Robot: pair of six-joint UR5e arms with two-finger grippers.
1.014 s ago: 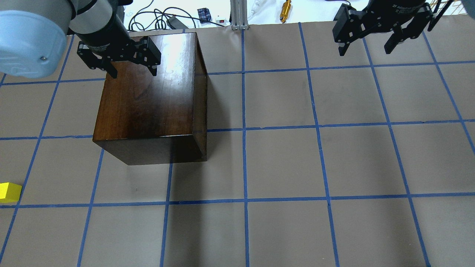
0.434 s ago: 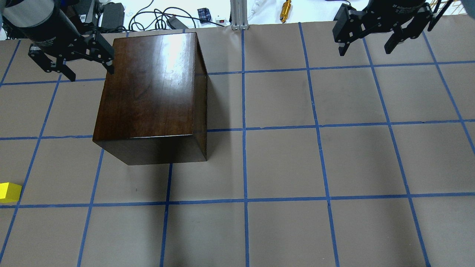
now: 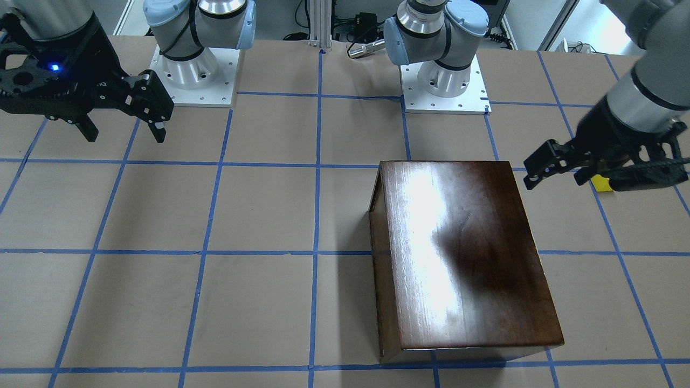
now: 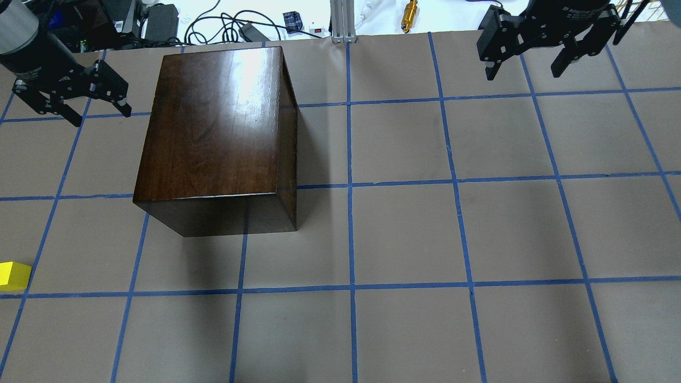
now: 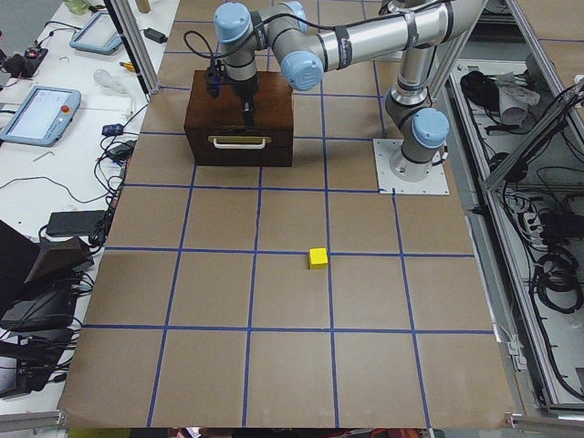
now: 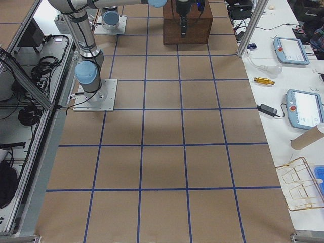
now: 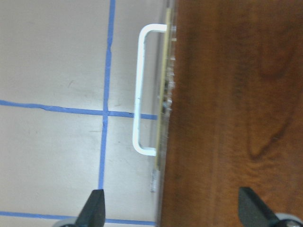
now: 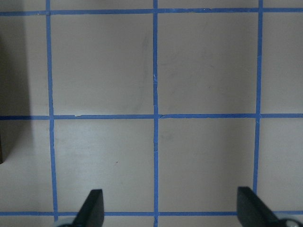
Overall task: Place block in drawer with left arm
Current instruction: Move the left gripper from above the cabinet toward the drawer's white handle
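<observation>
Task not started: the small bright yellow cube block (image 4: 13, 276) sits on the table, well apart from the glossy dark-brown wooden box (image 4: 213, 122), whose drawer (image 5: 239, 146) with its metal pull (image 7: 138, 90) looks shut. The left arm's black two-finger gripper (image 4: 101, 116) hangs wide and empty above the box's pull-side edge, and the right arm's black gripper (image 4: 522, 73) is wide and empty, far off; drawer opening, pick and drop all remain. Surface is a brown paper-covered table (image 4: 404, 229) with a blue tape grid, and white benches with tablets (image 5: 36, 114) and cables (image 4: 223, 24) stand alongside.

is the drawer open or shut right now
Shut. In the left side view the drawer front sits flush with the wooden box; no pale tray shows by its handle.
</observation>
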